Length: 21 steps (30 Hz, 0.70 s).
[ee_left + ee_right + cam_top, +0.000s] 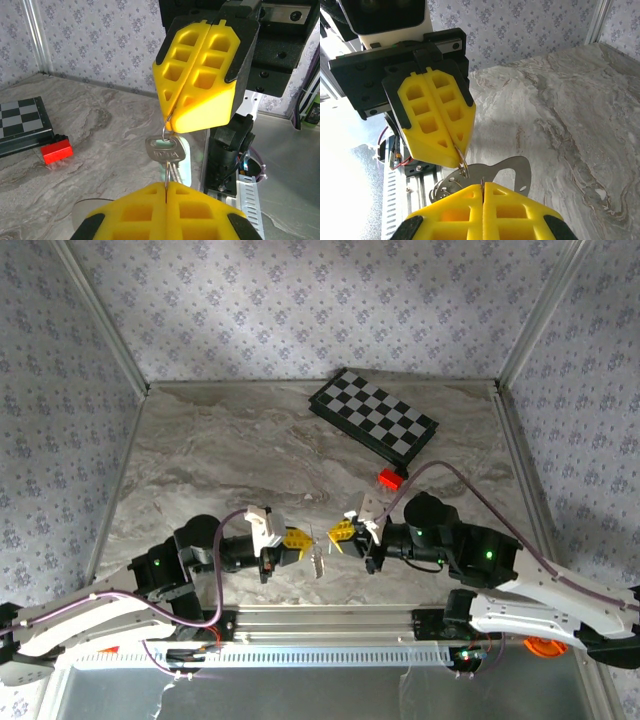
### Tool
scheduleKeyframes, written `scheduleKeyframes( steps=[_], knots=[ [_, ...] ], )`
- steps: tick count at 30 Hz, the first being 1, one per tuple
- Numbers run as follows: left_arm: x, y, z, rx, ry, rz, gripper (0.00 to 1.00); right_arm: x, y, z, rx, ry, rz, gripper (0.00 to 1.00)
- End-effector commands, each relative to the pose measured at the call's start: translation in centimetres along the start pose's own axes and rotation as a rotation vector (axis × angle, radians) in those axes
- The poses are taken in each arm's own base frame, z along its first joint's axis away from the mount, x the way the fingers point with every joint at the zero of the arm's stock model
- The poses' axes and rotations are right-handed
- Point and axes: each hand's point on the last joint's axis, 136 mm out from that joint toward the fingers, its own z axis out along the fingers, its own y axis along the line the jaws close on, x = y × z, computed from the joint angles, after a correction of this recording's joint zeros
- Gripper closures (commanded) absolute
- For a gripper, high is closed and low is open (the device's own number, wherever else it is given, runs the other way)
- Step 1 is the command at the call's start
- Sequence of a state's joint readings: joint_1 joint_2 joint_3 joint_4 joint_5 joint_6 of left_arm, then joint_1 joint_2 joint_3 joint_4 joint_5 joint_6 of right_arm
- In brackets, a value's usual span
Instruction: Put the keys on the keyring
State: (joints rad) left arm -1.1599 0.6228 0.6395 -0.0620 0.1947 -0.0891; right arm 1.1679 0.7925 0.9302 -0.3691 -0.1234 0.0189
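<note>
Suspended over the near-middle counter (pixel 200 460) between left tool (pixel 307 540) and right tool (pixel 331 535), only the left clenched on its wire, the keyring (pixel 165 131) already carries at least one key (pixel 166 150); remaining keys unconfirmed.

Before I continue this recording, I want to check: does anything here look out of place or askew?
The chessboard lies slanted at the far edge of the table, a red block loose beside it. Otherwise nothing: left gripper and right gripper are both shut, only the left holding the keyring above the table, keys hanging from it.
</note>
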Motion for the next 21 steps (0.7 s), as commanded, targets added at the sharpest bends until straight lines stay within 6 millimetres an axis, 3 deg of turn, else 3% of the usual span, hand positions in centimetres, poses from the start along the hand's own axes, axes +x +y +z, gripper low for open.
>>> scheduleKeyframes(
  steps=[1, 21],
  knots=[
    [-3.08, -0.76, -0.73, 0.024, -0.1, 0.034, 1.0, -1.11, 0.48, 0.08, -0.023, -0.042, 0.02, 1.0],
    [-2.95, -0.68, -0.73, 0.02, -0.099, 0.03, 1.0, -0.35, 0.9, 0.79, -0.051, -0.04, 0.014, 1.0]
  ],
)
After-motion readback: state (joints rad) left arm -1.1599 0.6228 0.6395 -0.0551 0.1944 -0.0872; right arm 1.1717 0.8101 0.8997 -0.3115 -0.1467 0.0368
